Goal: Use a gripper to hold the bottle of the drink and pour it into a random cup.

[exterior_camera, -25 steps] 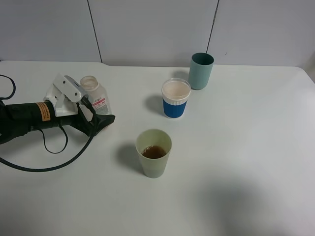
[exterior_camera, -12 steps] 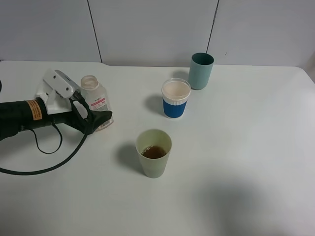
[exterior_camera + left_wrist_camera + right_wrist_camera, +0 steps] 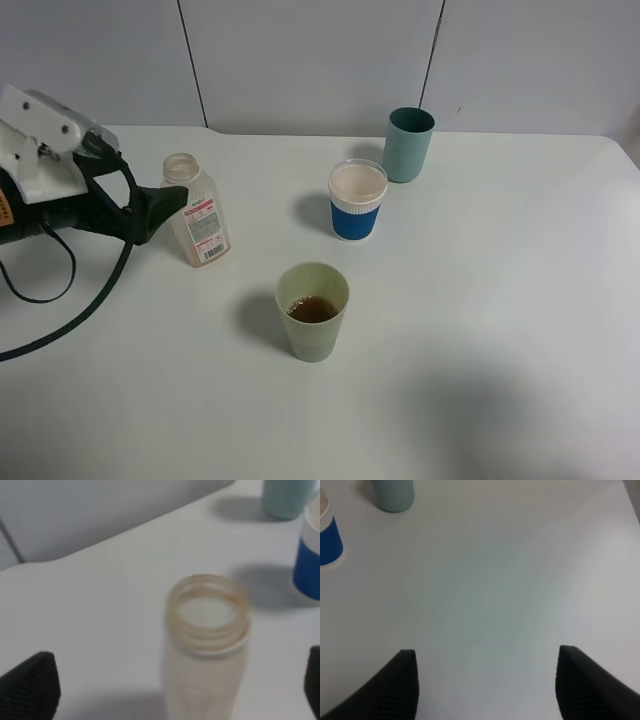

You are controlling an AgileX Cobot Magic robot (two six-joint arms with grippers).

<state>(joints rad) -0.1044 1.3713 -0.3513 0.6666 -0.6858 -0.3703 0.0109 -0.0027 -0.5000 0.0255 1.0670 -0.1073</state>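
The bottle [image 3: 197,215] stands upright and uncapped on the white table, its red-and-white label facing front, and its inside looks pale. Just left of it and slightly raised, my left gripper [image 3: 150,200] is open, one black fingertip close to the bottle's shoulder, gripping nothing. In the left wrist view the bottle [image 3: 206,640] stands ahead between the spread fingertips [image 3: 31,684]. The pale yellow-green cup [image 3: 313,310] stands in front of centre with the brown drink [image 3: 313,308] in it. My right gripper [image 3: 487,690] hangs open over bare table and holds nothing.
A blue-and-white paper cup [image 3: 357,200] and a taller teal cup [image 3: 409,144] stand behind the green cup. Both also show in the right wrist view, the paper cup [image 3: 329,537] and the teal cup [image 3: 394,492]. A black cable [image 3: 70,320] loops across the table's left side.
My left gripper has drawn back to the left and risen, coming away from the bottle. The bottle stays standing on the table. The cups have not moved.
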